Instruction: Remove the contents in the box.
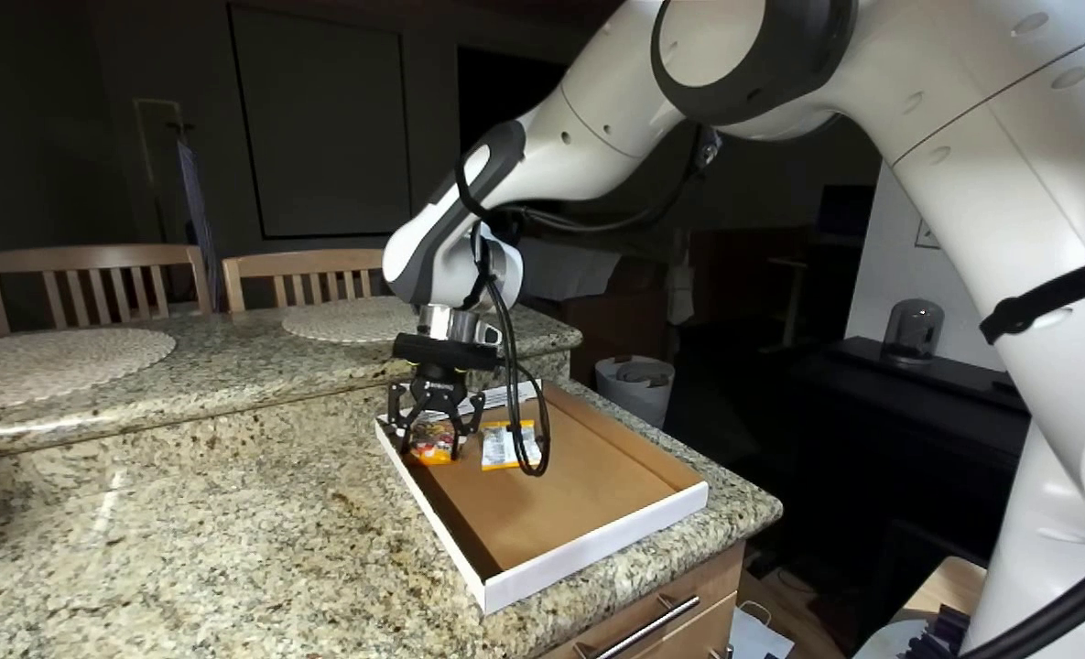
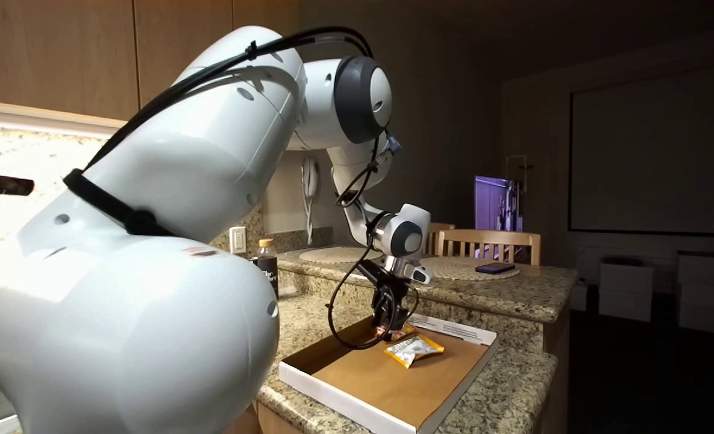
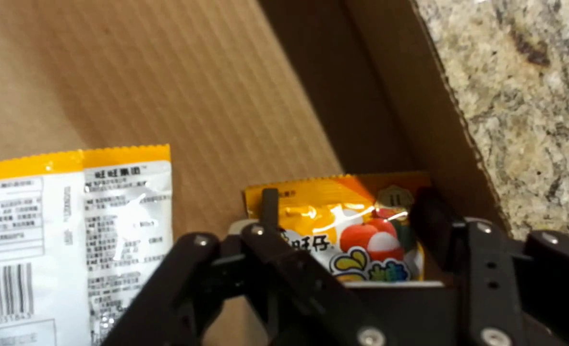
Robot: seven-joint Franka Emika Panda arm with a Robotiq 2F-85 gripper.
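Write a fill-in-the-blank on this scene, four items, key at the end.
1. In the wrist view, the mostly white packet carries a black-striped ____.
2. The box has white outer walls, but its floor is coloured ____.
3. At the other packet, the jaws stand ____ (open or shut).
4. The number of packets visible in the box is ____.

Missing words: barcode; brown; open; two.

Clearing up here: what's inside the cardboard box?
A fruit-print snack packet and a barcode-up snack packet. The gripper partly covers the former; whatever's under either is hidden.
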